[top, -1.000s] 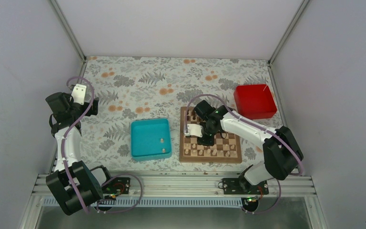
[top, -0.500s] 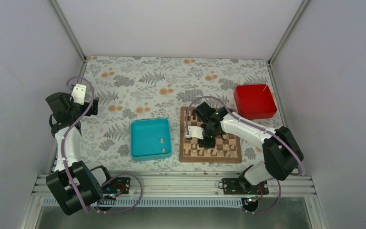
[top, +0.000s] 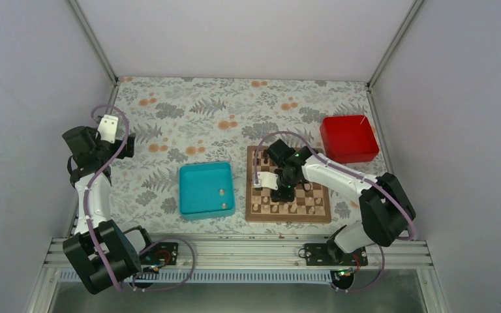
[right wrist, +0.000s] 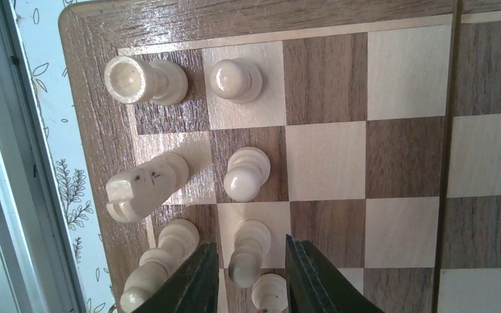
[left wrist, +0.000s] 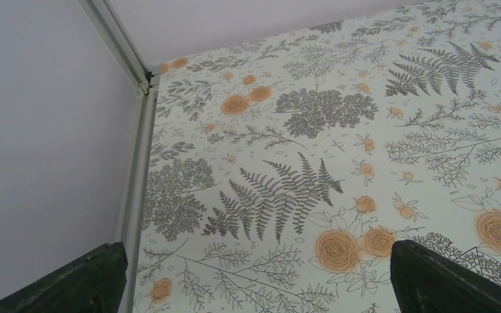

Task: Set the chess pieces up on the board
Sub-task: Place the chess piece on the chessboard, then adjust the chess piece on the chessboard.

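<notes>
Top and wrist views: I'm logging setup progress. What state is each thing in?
Square wooden chessboard: flat, partly set.
Right gripper: open.
Pale beige wooden pawn: upright between its fingers, unclamped.
Left gripper: open, empty.
Teal square tray: holds two pale pieces.

A tablecloth [top: 189,107] printed with grey ferns and orange flowers covers the table. Plain pale grey walls enclose it on 3 sides: a back wall [top: 248,32], a left wall [top: 19,98] and a right wall [top: 456,130]. 2 aluminium posts [top: 94,40] rise from its far corners. An aluminium rail [top: 235,251] runs along its near edge. Light is soft and even.
</notes>
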You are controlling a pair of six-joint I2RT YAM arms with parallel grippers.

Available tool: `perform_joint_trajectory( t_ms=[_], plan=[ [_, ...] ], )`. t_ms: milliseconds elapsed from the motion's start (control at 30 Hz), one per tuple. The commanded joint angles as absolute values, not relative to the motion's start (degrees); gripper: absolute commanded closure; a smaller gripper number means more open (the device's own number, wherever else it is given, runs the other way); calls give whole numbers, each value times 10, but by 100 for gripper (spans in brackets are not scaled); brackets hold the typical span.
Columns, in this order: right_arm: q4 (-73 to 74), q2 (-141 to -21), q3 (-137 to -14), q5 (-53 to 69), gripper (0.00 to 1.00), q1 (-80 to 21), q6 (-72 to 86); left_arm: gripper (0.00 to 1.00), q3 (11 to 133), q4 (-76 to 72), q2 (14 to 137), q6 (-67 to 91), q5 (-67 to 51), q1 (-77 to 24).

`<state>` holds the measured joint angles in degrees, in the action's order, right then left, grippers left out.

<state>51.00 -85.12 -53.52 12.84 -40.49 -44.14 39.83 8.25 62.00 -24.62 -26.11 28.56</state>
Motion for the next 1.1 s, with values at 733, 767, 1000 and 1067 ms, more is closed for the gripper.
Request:
perform_joint_trajectory(
  t_ms=[733, 767, 1000, 1067],
  plan=[
    [528, -784, -510, 95, 67, -370, -439, 0, 404, 69, 618, -249, -270, 290],
    [528, -788, -509, 94, 67, -369, -441, 0, 404, 69, 618, -248, -270, 289],
    [516, -797, -503, 95, 67, -366, -443, 0, 403, 68, 618, -248, -268, 289],
    [512, -804, -502, 96, 67, -366, -444, 0, 403, 68, 618, -249, -268, 289]
  ],
)
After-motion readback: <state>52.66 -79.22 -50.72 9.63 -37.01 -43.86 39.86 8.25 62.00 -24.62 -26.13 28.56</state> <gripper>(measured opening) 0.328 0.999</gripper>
